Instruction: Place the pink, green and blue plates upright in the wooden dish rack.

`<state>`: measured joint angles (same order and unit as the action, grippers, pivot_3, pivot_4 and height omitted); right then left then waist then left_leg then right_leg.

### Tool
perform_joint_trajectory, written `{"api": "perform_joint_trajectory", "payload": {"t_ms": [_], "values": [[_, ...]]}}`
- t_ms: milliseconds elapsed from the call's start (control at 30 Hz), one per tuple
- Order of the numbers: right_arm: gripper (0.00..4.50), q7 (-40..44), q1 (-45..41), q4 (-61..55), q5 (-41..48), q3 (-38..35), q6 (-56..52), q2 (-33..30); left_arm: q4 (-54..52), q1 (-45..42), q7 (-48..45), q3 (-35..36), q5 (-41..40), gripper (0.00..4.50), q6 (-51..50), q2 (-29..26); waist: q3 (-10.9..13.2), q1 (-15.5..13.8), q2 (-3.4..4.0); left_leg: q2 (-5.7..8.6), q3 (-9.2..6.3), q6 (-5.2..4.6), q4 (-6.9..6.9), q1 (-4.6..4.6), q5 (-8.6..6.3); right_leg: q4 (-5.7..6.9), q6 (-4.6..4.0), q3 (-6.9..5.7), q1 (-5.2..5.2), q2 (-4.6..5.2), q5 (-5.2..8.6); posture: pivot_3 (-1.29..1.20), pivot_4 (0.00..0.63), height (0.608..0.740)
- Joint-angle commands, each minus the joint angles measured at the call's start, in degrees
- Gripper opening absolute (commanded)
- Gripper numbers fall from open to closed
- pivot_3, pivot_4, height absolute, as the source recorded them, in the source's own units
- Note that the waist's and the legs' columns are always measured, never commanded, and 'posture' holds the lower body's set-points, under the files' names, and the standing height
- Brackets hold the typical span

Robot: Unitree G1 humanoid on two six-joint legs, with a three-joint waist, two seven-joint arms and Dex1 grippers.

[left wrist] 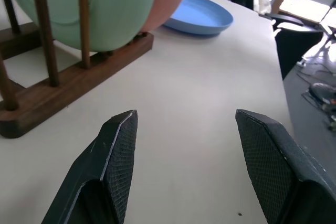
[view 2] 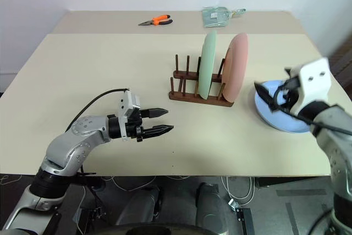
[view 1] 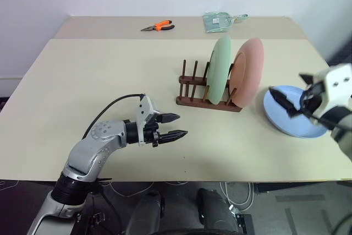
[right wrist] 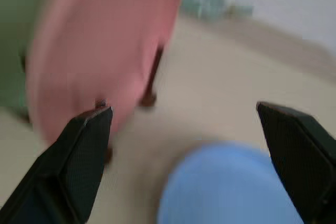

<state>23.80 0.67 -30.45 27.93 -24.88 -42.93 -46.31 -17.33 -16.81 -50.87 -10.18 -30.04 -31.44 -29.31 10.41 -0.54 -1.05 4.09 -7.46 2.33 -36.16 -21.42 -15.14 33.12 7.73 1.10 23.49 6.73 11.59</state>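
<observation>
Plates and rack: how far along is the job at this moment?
Done: the green plate and pink plate stand upright in the wooden dish rack. In hand: nothing; the right gripper hangs open above the blue plate. Left: the blue plate, flat on the table.

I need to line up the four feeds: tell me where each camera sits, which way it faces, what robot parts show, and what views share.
Left eye, right eye: on the head, looking forward and down over the table; both arms show.
Left wrist: looks along open jaws at the wooden dish rack, green plate.
Right wrist: looks along open jaws at the pink plate.
Shared: all four show the blue plate lying flat.
</observation>
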Motion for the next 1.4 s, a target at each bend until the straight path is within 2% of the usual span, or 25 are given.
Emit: {"api": "perform_joint_trajectory", "payload": {"t_ms": [33,100,200,433,567,700,833,933,1033,1133,1233,1400], "values": [[4.45,-0.3,2.7,0.0,-5.5,4.1,2.8,-0.4,-0.7,-0.9,-0.8,-0.4,1.0,3.05,1.6,0.2,0.0,0.2,0.04,-0.01,0.02,0.00,0.00,0.01,0.00,0.01,0.00,0.01,0.00,0.00,0.00,0.00,0.150,0.740],[4.45,-2.4,3.3,3.9,-10.1,8.2,3.0,0.1,-0.9,-0.9,-0.8,-0.6,1.2,3.05,1.6,0.6,0.0,0.1,0.03,-0.03,0.02,0.01,0.00,0.02,0.00,0.01,0.00,0.00,0.00,-0.02,0.01,0.00,0.150,0.740],[3.65,-4.4,2.4,9.9,-14.9,12.4,4.1,1.1,-1.4,-0.7,-0.6,-0.5,1.3,3.05,1.5,1.0,0.0,-0.1,0.01,-0.01,0.02,0.01,-0.02,0.00,0.00,-0.02,-0.01,0.00,-0.01,0.01,0.01,0.00,0.150,0.740],[0.15,-5.5,-1.3,16.7,-19.1,14.1,4.9,2.4,-1.8,0.0,-0.3,0.3,1.7,3.05,1.6,0.6,0.0,-0.2,0.03,0.01,-0.02,0.00,-0.01,-0.01,0.00,-0.01,-0.01,-0.01,0.00,0.02,0.00,0.00,0.150,0.740],[0.04,-5.4,-4.2,14.9,-19.5,11.7,9.1,2.7,-1.8,0.3,0.0,0.8,2.2,3.05,2.1,0.4,0.0,-0.2,0.02,0.01,-0.03,0.00,0.00,-0.02,0.00,-0.01,0.00,-0.01,0.00,0.01,0.00,0.00,0.150,0.740],[0.04,-7.8,-12.1,11.1,-16.3,5.4,14.8,5.1,0.4,-0.4,0.8,2.2,2.9,3.05,3.6,0.7,0.1,0.1,0.11,0.00,-0.01,0.00,0.00,0.00,0.00,0.01,0.02,0.00,0.01,-0.01,-0.01,0.00,0.150,0.740],[0.04,-12.2,-31.9,4.0,6.5,-4.2,8.8,13.5,4.7,-2.0,2.8,4.5,5.0,3.05,7.2,1.4,0.2,0.6,0.31,-0.03,-0.01,0.01,0.00,0.03,0.01,0.07,0.01,0.03,0.03,-0.05,-0.03,0.00,0.150,0.740],[0.04,-15.1,-41.1,1.7,23.1,-6.5,3.6,16.3,6.9,-2.2,3.2,5.2,6.5,3.05,9.7,1.3,0.1,0.2,0.19,-0.04,-0.27,0.01,0.10,0.02,0.01,0.09,-0.11,-0.12,0.01,-0.09,-0.14,0.00,0.150,0.740],[0.04,-22.7,-48.0,0.6,39.3,-3.8,1.7,21.6,9.0,-1.8,4.0,6.0,8.4,3.05,12.3,1.0,0.1,-0.1,0.13,-0.03,-0.38,0.00,0.17,0.00,0.00,0.03,-0.09,-0.20,-0.02,-0.07,-0.15,0.00,0.150,0.740],[0.04,-33.9,-51.9,1.6,48.5,3.2,3.5,33.3,11.2,-0.9,5.0,7.8,10.2,3.05,15.2,0.3,0.1,0.3,0.17,0.00,-0.35,0.00,0.15,-0.01,0.00,0.03,-0.15,-0.08,0.05,-0.02,-0.14,0.00,0.150,0.740],[0.04,-41.1,-51.3,4.0,49.2,9.2,4.2,42.4,13.1,0.3,6.1,10.0,11.2,3.05,17.6,-0.4,0.1,1.4,0.22,-0.03,-0.42,0.04,0.18,0.05,0.02,0.23,-0.20,-0.03,0.18,-0.06,-0.17,0.00,0.150,0.740],[0.04,-44.5,-48.8,7.4,45.8,14.1,5.0,46.1,13.2,2.2,6.9,12.4,11.5,3.05,19.2,-1.1,0.1,1.2,0.22,0.04,-0.33,0.06,0.17,-0.03,0.03,0.33,-0.04,-0.04,0.28,-0.09,-0.26,0.00,0.150,0.740]]}}
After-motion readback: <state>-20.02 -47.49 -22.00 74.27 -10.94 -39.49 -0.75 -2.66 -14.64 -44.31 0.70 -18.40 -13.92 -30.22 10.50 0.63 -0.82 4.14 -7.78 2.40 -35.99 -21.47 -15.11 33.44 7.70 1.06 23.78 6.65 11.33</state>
